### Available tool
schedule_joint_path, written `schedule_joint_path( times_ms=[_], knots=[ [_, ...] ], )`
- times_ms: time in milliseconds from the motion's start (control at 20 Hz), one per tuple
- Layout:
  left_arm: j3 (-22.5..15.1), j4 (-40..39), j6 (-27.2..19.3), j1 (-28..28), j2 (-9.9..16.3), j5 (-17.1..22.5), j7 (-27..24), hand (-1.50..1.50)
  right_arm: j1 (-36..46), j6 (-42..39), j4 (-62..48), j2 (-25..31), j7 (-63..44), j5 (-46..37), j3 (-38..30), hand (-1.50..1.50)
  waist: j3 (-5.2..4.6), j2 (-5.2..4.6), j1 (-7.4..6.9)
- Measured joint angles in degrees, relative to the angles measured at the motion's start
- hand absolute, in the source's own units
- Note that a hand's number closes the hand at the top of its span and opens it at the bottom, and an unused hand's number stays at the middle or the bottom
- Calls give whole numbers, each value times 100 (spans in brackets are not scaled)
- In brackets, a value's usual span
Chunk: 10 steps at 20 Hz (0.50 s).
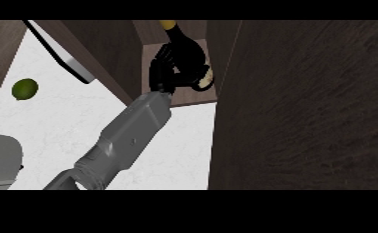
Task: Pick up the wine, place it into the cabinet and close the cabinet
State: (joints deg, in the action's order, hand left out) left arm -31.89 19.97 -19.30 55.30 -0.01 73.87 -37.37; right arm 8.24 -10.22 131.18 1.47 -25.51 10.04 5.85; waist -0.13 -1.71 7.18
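A: Wine bottle (188, 52): held, or set down?

B: Held. Right hand (162, 72) curled round the dark body, fingers wrapped on the left side, thumb hidden. Yellow cap pointing to the far end, pale base turned toward the near right.

A: And where, exactly?

B: Inside the cabinet (177, 37), over the brown shelf (196, 97), tilted rather than upright. Cannot tell whether touching the shelf or hanging just above it.

A: Further out from the hand?

B: Grey forearm (125, 137) running back from the wrist to the near left, across the white counter (170, 142). Big dark door (295, 102) standing open on the right, close beside the bottle. Green lime (26, 88) far off to the left on the counter, well apart from everything. Grey shape (7, 159) at the near left edge, probably part of the other arm; no left hand showing anywhere.

A: So which step?

B: Placing, by the look of it. Pick-up done, bottle already within the cabinet, not yet released.

A: Next move?

B: Most likely lowering until settled on the shelf, then opening the fingers and pulling back toward the near left, clear of the opening. Worth watching the tilt: could roll or tip once let go. Only after that, swinging the door shut, with the forearm out of its path first.
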Motion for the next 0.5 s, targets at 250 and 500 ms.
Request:
schedule_joint_path(
  times_ms=[250,500],
  knots=[
    [-149,212,-122,-98,0,383,-202,150,3,-5,12,-17,-12,62,15,-150,0,-12,55],
    [-257,371,-342,-129,17,810,-474,-150,-33,-60,-15,7,47,86,2,-150,1,-18,97]
  ],
)
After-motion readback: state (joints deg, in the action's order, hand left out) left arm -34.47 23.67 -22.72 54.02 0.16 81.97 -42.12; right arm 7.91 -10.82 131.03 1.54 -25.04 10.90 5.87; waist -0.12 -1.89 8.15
